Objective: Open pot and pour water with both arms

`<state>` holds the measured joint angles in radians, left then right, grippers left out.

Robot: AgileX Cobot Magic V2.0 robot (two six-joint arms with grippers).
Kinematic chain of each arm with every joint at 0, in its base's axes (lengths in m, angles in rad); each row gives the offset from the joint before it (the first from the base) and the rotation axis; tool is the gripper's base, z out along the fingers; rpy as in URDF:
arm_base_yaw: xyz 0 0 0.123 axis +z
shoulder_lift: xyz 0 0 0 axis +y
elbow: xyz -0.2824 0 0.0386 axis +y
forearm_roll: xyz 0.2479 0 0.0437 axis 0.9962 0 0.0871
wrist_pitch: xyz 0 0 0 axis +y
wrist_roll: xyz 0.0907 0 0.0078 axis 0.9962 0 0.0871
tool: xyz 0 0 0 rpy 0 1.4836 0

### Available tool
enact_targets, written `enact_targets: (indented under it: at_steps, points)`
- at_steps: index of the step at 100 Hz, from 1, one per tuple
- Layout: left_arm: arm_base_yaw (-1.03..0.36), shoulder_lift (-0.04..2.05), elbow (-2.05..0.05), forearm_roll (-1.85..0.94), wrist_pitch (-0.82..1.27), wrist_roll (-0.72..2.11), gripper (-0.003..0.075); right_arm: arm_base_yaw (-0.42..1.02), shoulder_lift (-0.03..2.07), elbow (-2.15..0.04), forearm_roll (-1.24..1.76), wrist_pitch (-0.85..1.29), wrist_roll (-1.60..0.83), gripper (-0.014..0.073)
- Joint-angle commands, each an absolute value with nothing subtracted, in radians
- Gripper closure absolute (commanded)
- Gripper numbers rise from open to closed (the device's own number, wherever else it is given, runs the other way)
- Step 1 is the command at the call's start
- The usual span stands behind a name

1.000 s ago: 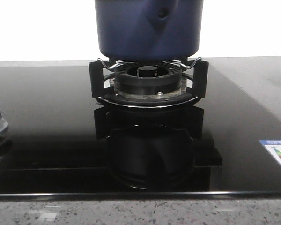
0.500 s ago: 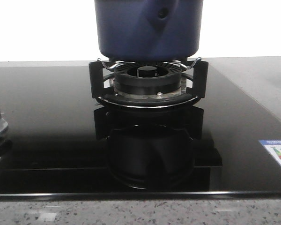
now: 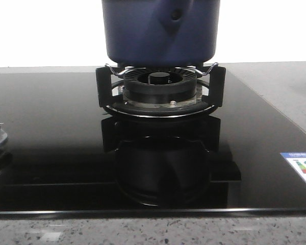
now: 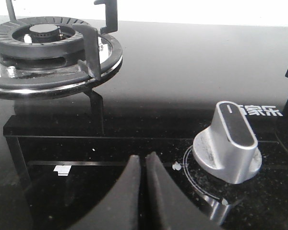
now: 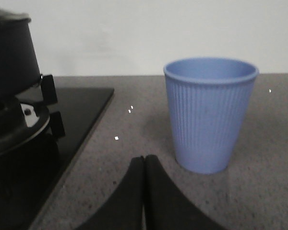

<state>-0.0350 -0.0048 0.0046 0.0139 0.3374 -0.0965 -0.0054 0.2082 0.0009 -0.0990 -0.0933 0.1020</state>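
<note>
So right now the pot (image 3: pixel 160 30) is sitting on the burner (image 3: pixel 160 87) near the back edge of the glass hob (image 3: pixel 51 127), roughly mid-width. Its top is cut off in my front view, so I can't see a lid or any real handle from here, just a pointed mount with a small hole on the near side.

Both arms are off it. My left gripper (image 4: pixel 145 191) has its fingers pressed together with nothing between them, hanging over the hob near the silver knob (image 4: pixel 228 143), with a second, bare burner (image 4: pixel 48 43) beyond it. My right gripper (image 5: pixel 144 191) is also closed up and empty, over the stone counter (image 5: pixel 134 143) off the hob's right edge, just short of a blue ribbed cup (image 5: pixel 209 115). The pot shows up at the left edge of that view.

Handling guess: it looks like a big rigid metal pot with a matte coat, so not fragile, but heavy if there's water in it, and the straight sides give fingers nothing to bite on. I'd go for the rim or whatever handle sits up top, one arm on the lid. Sloshing and sliding on the prongs are my worries. The cup looks light and easy to knock over.
</note>
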Motion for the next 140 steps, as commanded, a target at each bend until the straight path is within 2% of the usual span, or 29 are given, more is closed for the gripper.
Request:
enact_targets:
  at_steps: [1,32,49,140]
  points:
    - [-0.031,-0.035,0.046,0.0,0.29,-0.107,0.0741,-0.028,0.148,0.004,-0.09,-0.075,0.101,0.0665]
    - [-0.031,-0.035,0.046,0.0,0.29,-0.107,0.0741,-0.069,-0.025,0.04,-0.076,0.208,0.101,0.0665]
    - [-0.031,-0.035,0.046,0.0,0.29,-0.107,0.0741,-0.069,-0.03,0.04,-0.076,0.308,0.101,0.0665]
    - [-0.031,-0.035,0.046,0.0,0.29,-0.107,0.074,-0.069,-0.03,0.04,-0.079,0.312,0.097,0.0665]
